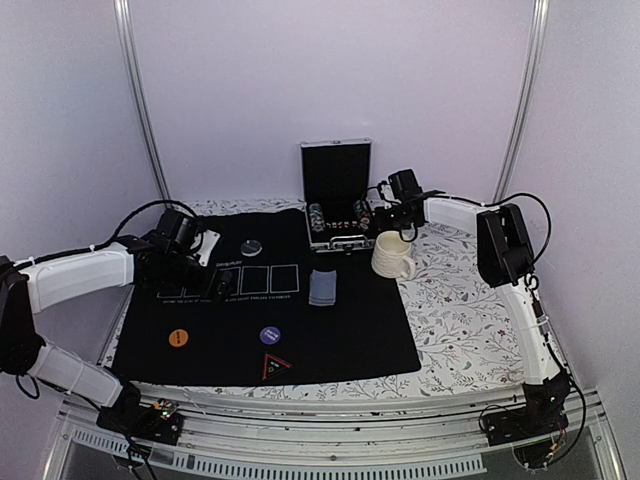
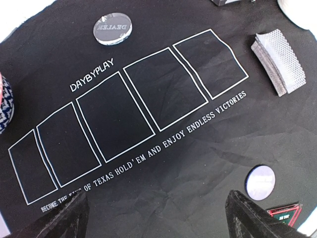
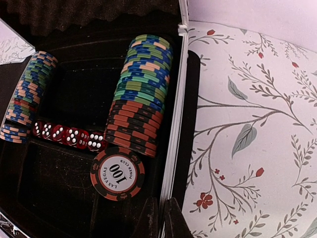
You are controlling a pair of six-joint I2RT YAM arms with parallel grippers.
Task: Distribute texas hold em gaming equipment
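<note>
The right gripper [image 3: 161, 215], jaws pressed together, grips the right rim of the open silver metal case [image 3: 174, 124], just beside its row of striped round poker chips [image 3: 141, 94], probably to hold or shift the case. The left gripper [image 2: 158, 223], jaws spread wide, hovers over the left part of the black mat, above the row of card outlines.

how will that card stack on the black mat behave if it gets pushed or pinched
The card stack sits skewed, edges stepped, so a push would probably fan it out rather than move it whole. The cards look thin, so a side pinch may bow them. The wrinkled cloth mat might bunch under it.
</note>
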